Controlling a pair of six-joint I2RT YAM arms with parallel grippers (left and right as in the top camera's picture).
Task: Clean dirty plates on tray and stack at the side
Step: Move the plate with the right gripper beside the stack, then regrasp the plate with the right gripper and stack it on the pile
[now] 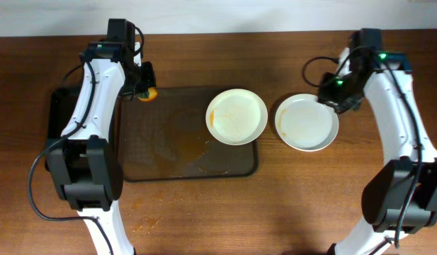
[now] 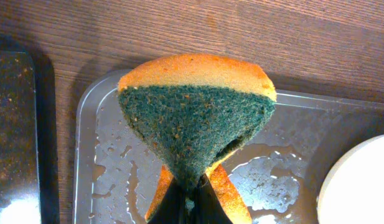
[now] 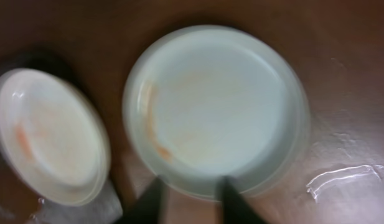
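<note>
Left wrist view: nearest the lens, the left gripper [image 2: 188, 190] is pinched tight on a sponge [image 2: 195, 124]. The sponge is folded so that its green scouring face bulges toward the camera, with the orange foam along the top. Beyond it lies the wet corner of the tray [image 2: 86, 130], and past the rim the wooden table [image 2: 241, 31].

In the blurred right wrist view, the right gripper [image 3: 192, 183] has its two dark fingers [image 3: 155, 202] spread apart, gripping nothing. They move well above the near rim of a white plate [image 3: 216, 112] resting on the table. An orange-smeared plate [image 3: 51, 137] sits just to its left.

From overhead, the left arm [image 1: 98, 92] rises from its base at the near table edge and bends over the tray's far left corner. The right arm [image 1: 399, 106] arches up and inward above the far rim of the white plate. The orange-smeared plate sits on the tray's far right corner, overhanging its edge, with a narrow gap to the white plate.
</note>
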